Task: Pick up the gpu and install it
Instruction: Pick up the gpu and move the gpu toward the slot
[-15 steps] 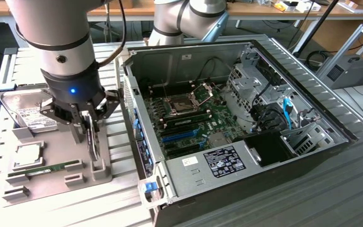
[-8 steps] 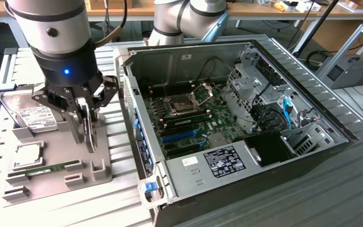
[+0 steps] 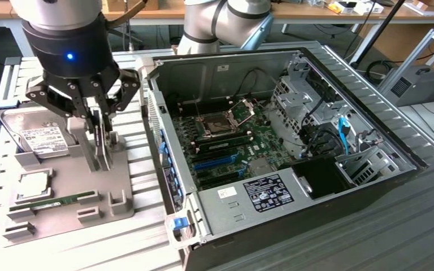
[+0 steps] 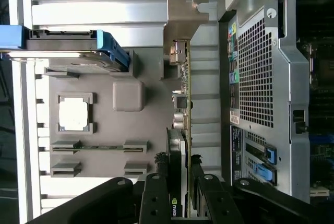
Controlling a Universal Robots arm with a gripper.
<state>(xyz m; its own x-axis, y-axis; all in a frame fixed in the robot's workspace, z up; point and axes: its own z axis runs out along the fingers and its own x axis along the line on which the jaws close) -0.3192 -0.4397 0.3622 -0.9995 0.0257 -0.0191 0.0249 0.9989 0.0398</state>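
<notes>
On ribbed table (image 3: 406,226): grey tray (image 3: 66,175), upright gpu (image 4: 181,104), open computer case (image 3: 202,73); workbench (image 3: 315,12) behind.

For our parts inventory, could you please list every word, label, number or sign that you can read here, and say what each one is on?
None reads clearly.
White label on the hard drive: print too small.
Black sticker and white sticker in the computer case: blurred.
Green logo on the gpu: no letters legible.
</notes>
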